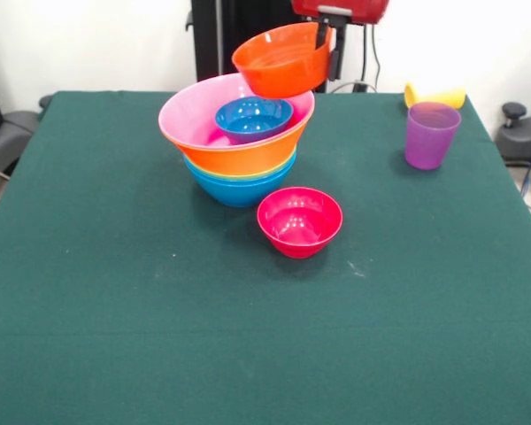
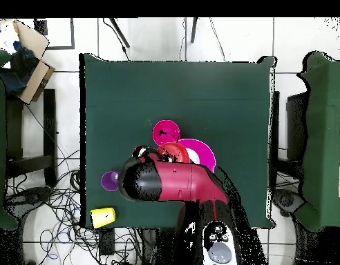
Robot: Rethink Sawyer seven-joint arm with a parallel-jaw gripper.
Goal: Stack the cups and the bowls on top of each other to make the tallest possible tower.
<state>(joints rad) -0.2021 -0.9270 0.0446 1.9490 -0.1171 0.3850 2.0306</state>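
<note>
One orange-red bowl (image 1: pixel 281 60) hangs tilted in the hand (image 1: pixel 327 40), pinched by its rim right above the tower (image 1: pixel 237 133); crimson bowl (image 1: pixel 299 221) sits on the table (image 1: pixel 115 310) just beside it.

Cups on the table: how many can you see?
2. The purple cup stands upright near the table's far right corner in the front view; the yellow cup lies on its side just behind it. None appear hidden.

A robotics lab: green-clothed table (image 1: pixel 115 266), tangled floor cables (image 2: pixel 52 214), and the pedestal-mounted arm (image 2: pixel 180 183).
</note>
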